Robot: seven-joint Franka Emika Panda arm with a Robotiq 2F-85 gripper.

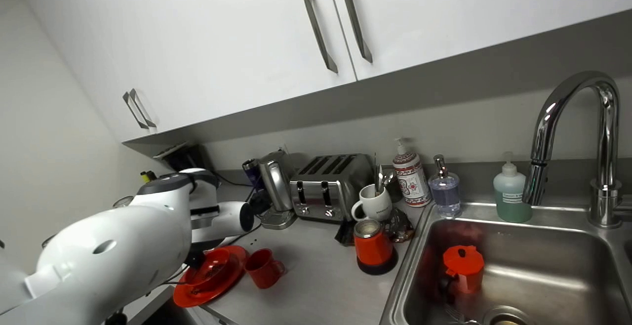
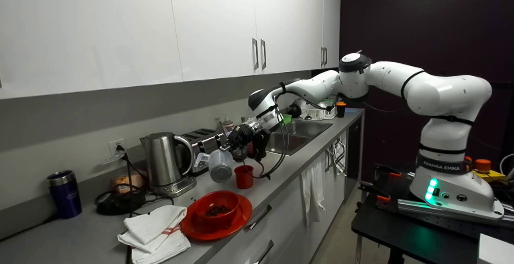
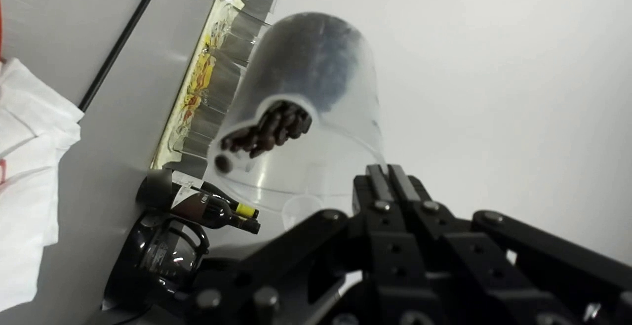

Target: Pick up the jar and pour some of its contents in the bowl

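claw (image 3: 384,169) pressed together, pinching the tilted jar (image 2: 221,167), though which part is hard to tell; left of centre in an exterior view the jar hangs apart from the bowl (image 2: 213,199) below, whose plate (image 2: 245,212) reaches the front edge of the counter (image 2: 92,240).

Grey worktop (image 1: 316,275), steel sink (image 1: 543,270) let into it. Along back edge: toaster (image 1: 330,184), steel kettle (image 2: 160,161), blue travel mug (image 2: 66,198) farthest from the sink. At front edge: red plate (image 2: 190,224), folded white cloths (image 2: 152,224) just beside it, on the side away from the sink. Red cup (image 2: 244,177) near the plate, sink side. Just beside the sink: orange-red container (image 1: 373,248); patterned pump bottle (image 1: 412,182) nearer back edge
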